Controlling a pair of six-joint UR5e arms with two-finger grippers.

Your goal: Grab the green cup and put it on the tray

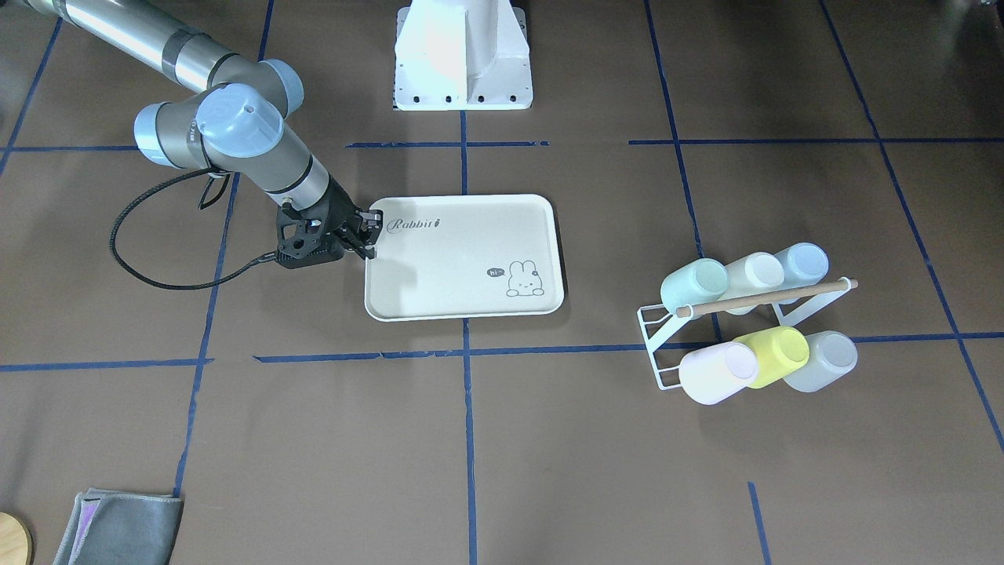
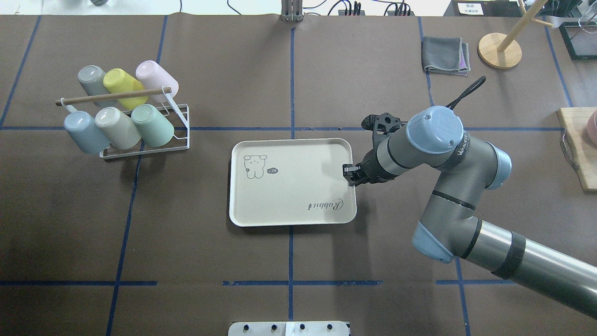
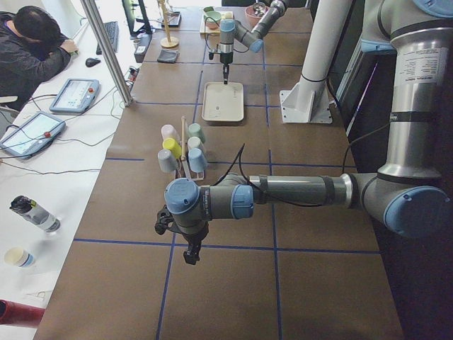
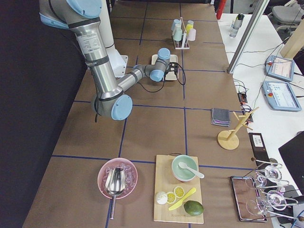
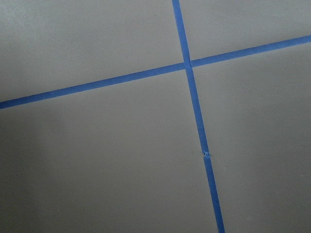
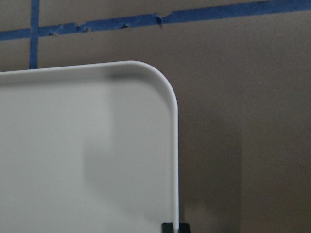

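Progress: none, pick and place are both left to do. Green cup [image 1: 694,284] lies on the rack [image 1: 784,295], well apart from the tray [image 1: 463,259]. Right gripper [image 1: 367,235] is at the tray's rim, left gripper [image 3: 190,255] elsewhere; the right is closed on the rim, the left's opening I cannot tell.

In the overhead view the tray [image 2: 298,186] lies mid-frame, with the right gripper [image 2: 349,175] over its right edge. The rack [image 2: 112,96] stands upper left, well apart from it, the cup nearest the tray [image 2: 153,125] ending its lower row. A folded cloth [image 2: 445,56] and a stand [image 2: 500,53] sit side by side upper right.
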